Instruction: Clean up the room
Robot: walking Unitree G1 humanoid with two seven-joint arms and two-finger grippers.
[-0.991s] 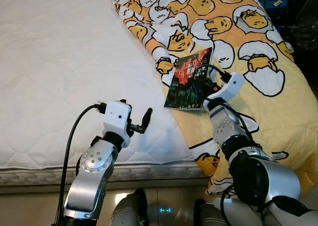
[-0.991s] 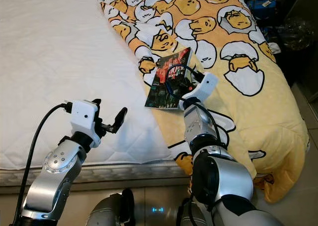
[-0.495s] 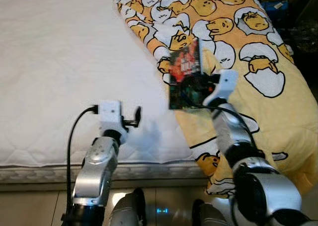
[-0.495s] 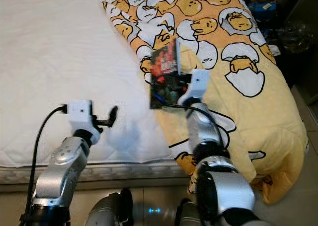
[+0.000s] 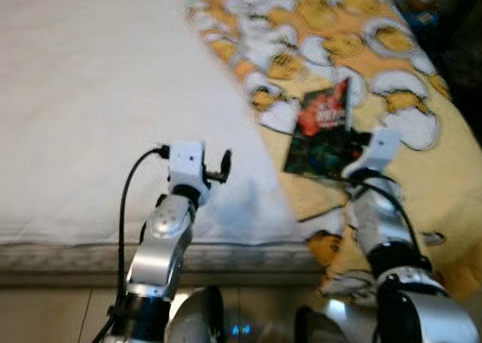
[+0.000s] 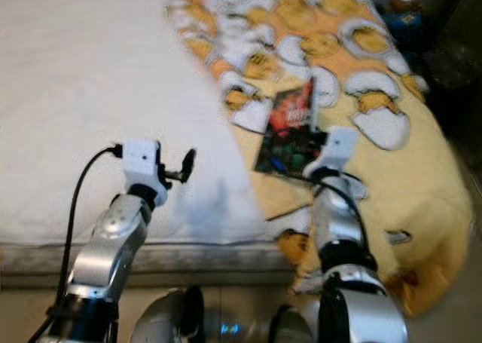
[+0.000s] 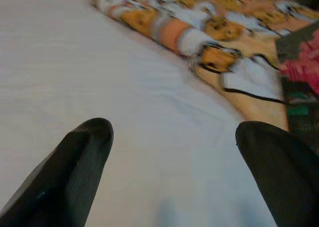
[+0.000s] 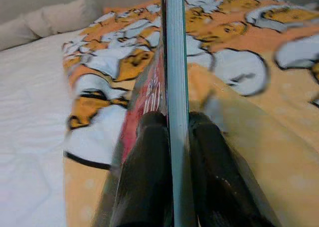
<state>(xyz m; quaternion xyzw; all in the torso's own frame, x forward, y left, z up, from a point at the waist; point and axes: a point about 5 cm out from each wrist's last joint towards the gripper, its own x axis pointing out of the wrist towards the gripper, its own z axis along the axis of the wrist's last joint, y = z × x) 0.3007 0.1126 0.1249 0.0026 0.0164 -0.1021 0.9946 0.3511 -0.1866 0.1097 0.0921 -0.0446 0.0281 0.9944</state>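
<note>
A thin book with a dark red and green cover (image 5: pixel 322 129) is lifted off the yellow duvet (image 5: pixel 422 64), tilted up on edge. My right gripper (image 5: pixel 348 156) is shut on its right edge; in the right wrist view both black fingers (image 8: pixel 149 177) pinch the book's edge (image 8: pixel 174 87) between them. My left gripper (image 5: pixel 224 164) hovers open over the white mattress (image 5: pixel 90 109) near its front edge, to the left of the book. In the left wrist view its two fingers (image 7: pixel 75 157) stand wide apart with nothing between them.
The yellow duvet with an egg cartoon print covers the bed's right side and hangs over the front edge (image 5: pixel 339 252). Dark clutter (image 5: pixel 425 4) lies on the floor at the far right. A pillow (image 8: pixel 55 17) lies at the bed's head.
The right gripper has lifted the book off the duvet and now holds it tilted up. The whole view has shifted and blurred, so the camera has moved. The left gripper stays open.
</note>
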